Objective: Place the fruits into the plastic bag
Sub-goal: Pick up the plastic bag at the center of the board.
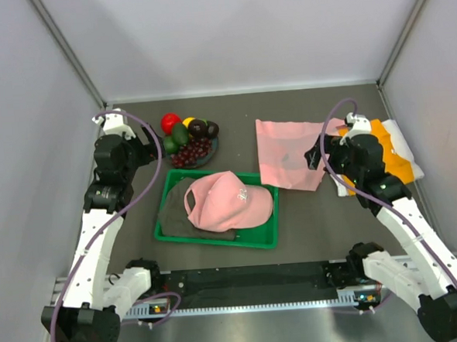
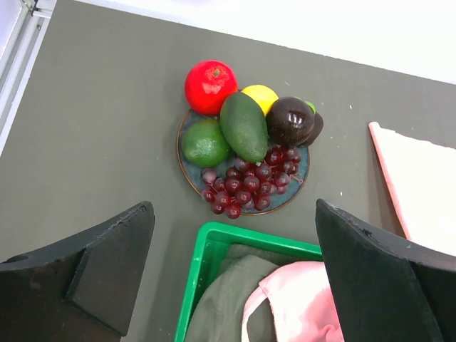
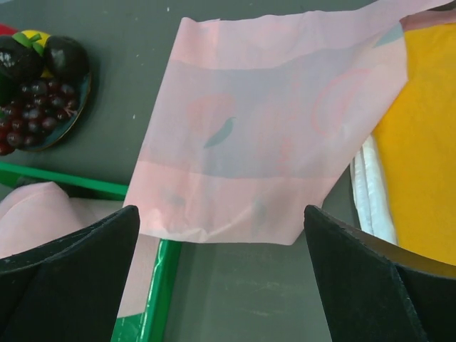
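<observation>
Left gripper point(image 2: 234, 208): fingers wide apart, nothing between them, poised above the dark grey table point(image 2: 92, 107) just short of the fruits point(image 2: 246, 135).

Fruits sit piled on a small round dark blue-green plate point(image 2: 298, 187) at the far left of the table:
- a red round fruit point(image 2: 210, 85) at the far edge
- a yellow citrus point(image 2: 260, 96) beside it
- a long green avocado point(image 2: 244, 127) across the middle
- a round green one point(image 2: 204, 142) to its left
- dark brown round fruits point(image 2: 288, 120) on the right
- dark red grapes point(image 2: 249, 187) spilling along the near rim

Right gripper point(image 3: 221, 214): fingers also spread, holding nothing, over the near edge of the thin translucent pink plastic bag point(image 3: 263, 142). The bag lies flat on the table, right of centre, well apart from the plate. Its right side overlaps a folded orange cloth point(image 3: 420, 164).

Between the arms: a green rectangular plastic tray point(image 1: 217, 237) holding a pink baseball cap point(image 1: 226, 202) on an olive-grey cloth point(image 2: 228, 299). The bag's near left corner reaches the tray's far right rim; whether it overlaps is unclear.
</observation>
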Robot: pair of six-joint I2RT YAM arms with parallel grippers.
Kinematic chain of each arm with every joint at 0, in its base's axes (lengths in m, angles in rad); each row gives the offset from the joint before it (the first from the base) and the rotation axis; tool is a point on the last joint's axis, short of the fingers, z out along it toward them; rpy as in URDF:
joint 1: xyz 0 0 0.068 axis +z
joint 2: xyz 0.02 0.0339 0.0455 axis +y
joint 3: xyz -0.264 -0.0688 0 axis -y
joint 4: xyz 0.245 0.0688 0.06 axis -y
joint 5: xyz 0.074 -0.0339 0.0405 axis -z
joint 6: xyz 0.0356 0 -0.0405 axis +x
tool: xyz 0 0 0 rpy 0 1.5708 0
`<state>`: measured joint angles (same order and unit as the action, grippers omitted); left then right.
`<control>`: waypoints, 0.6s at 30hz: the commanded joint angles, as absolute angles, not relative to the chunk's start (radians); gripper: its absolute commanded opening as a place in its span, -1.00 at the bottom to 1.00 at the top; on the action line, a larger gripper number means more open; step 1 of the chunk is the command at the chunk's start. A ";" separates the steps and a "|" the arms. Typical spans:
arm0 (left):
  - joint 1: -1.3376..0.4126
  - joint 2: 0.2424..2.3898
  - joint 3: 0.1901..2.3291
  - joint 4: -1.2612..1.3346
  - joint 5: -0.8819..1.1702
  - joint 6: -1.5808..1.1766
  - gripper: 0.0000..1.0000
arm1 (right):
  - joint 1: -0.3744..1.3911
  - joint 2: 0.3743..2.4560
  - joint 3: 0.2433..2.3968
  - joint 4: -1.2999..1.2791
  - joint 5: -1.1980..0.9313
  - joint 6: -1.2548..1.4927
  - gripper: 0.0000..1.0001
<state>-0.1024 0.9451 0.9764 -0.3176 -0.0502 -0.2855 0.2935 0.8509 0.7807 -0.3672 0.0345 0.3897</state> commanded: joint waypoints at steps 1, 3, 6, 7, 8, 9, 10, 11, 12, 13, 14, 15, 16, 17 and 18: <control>-0.098 0.948 0.991 -0.291 -0.061 -0.291 0.98 | 0.256 0.842 0.807 -0.354 0.003 0.394 0.96; -0.098 0.946 0.988 -0.290 -0.064 -0.291 0.98 | 0.247 0.851 0.815 -0.365 0.003 0.387 0.96; -0.098 0.950 0.989 -0.291 -0.066 -0.293 0.98 | 0.232 0.867 0.827 -0.376 -0.024 0.388 0.96; -0.098 0.948 0.989 -0.291 -0.064 -0.293 0.98 | 0.230 0.870 0.828 -0.374 -0.028 0.388 0.96; -0.098 0.950 0.988 -0.291 -0.064 -0.293 0.98 | 0.229 0.873 0.828 -0.373 -0.032 0.388 0.96; -0.098 0.950 0.986 -0.290 -0.063 -0.293 0.98 | 0.224 0.877 0.830 -0.374 -0.035 0.390 0.96; -0.098 0.946 0.985 -0.291 -0.057 -0.293 0.98 | 0.222 0.879 0.830 -0.374 -0.037 0.390 0.96; -0.098 0.948 0.982 -0.291 -0.051 -0.291 0.98 | 0.221 0.880 0.830 -0.376 -0.043 0.391 0.96; -0.098 0.945 0.980 -0.285 -0.043 -0.278 0.98 | 0.213 0.882 0.828 -0.376 -0.046 0.393 0.97; -0.098 0.943 0.976 -0.279 -0.019 -0.267 0.98 | 0.207 0.884 0.827 -0.374 -0.055 0.390 0.97; -0.100 0.945 0.974 -0.279 -0.009 -0.256 0.98 | 0.196 0.887 0.825 -0.367 -0.066 0.390 0.96; -0.101 0.946 0.976 -0.279 -0.005 -0.255 0.98 | 0.167 0.896 0.818 -0.364 -0.083 0.391 0.96; -0.101 0.950 0.974 -0.281 -0.005 -0.252 0.98 | 0.147 0.903 0.813 -0.356 -0.130 0.396 0.96; -0.101 0.951 0.974 -0.282 0.027 -0.255 0.98 | 0.126 0.911 0.808 -0.348 -0.159 0.402 0.95; -0.103 0.957 0.974 -0.287 0.034 -0.258 0.98 | 0.098 0.919 0.793 -0.325 -0.190 0.406 0.94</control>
<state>-0.1024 0.9474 0.9760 -0.3176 -0.0254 -0.2745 0.1757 0.8932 0.7815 -0.3885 -0.0738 0.3897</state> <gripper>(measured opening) 0.987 0.980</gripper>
